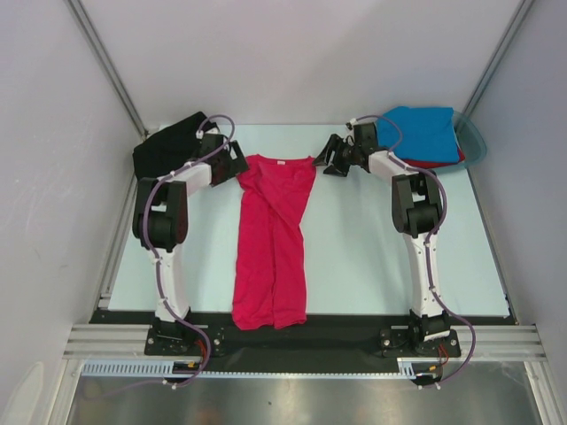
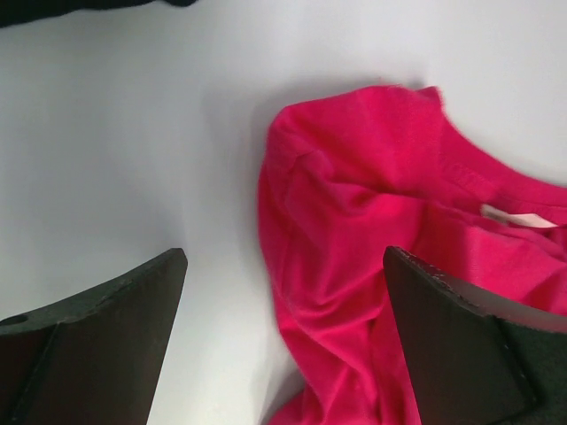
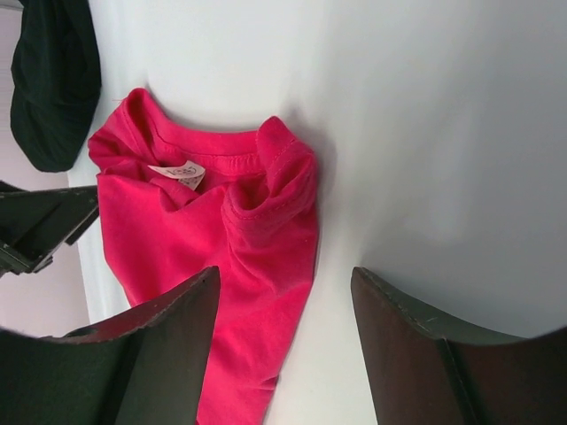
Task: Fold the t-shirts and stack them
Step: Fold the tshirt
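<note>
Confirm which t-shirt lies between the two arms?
The crimson-pink t-shirt, stretched down mid-table, white neck label at its far end. The black t-shirt is bunched far left; the blue t-shirt and red t-shirt sit at the teal tub.

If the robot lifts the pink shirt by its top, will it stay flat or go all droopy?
Probably droopy: the pink shirt lies in soft wrinkles and folds, so it would likely hang and bunch. It looks thin, so probably light. Pushed along the smooth table, it would likely crumple rather than slide whole.
</note>
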{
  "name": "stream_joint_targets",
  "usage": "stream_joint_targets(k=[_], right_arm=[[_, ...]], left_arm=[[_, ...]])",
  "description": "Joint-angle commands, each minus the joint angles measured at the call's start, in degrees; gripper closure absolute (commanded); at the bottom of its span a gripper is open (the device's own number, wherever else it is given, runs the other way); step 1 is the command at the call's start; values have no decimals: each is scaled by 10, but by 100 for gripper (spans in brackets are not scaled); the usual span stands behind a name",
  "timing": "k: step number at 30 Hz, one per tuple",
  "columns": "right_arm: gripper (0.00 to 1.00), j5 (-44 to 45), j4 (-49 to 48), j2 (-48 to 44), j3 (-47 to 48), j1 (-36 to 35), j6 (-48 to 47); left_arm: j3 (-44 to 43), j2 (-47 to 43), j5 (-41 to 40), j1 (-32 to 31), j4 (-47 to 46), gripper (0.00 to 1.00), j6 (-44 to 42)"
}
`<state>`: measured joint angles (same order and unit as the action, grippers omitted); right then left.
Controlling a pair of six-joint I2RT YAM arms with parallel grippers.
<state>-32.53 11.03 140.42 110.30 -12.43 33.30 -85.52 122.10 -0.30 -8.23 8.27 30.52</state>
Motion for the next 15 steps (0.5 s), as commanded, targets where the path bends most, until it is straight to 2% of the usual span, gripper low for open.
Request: stream_joint_targets(k=[1, 6, 15], right_arm=[[33, -24, -8, 19, 19, -2, 9], [32, -37, -12, 26, 13, -7, 13], [34, -58, -43, 44, -6, -22, 39]], left_arm=[[-32, 19, 70, 7, -31, 0, 16], [-54, 66, 175, 14, -81, 0, 31], [-75, 135, 290, 18, -176, 0, 82]])
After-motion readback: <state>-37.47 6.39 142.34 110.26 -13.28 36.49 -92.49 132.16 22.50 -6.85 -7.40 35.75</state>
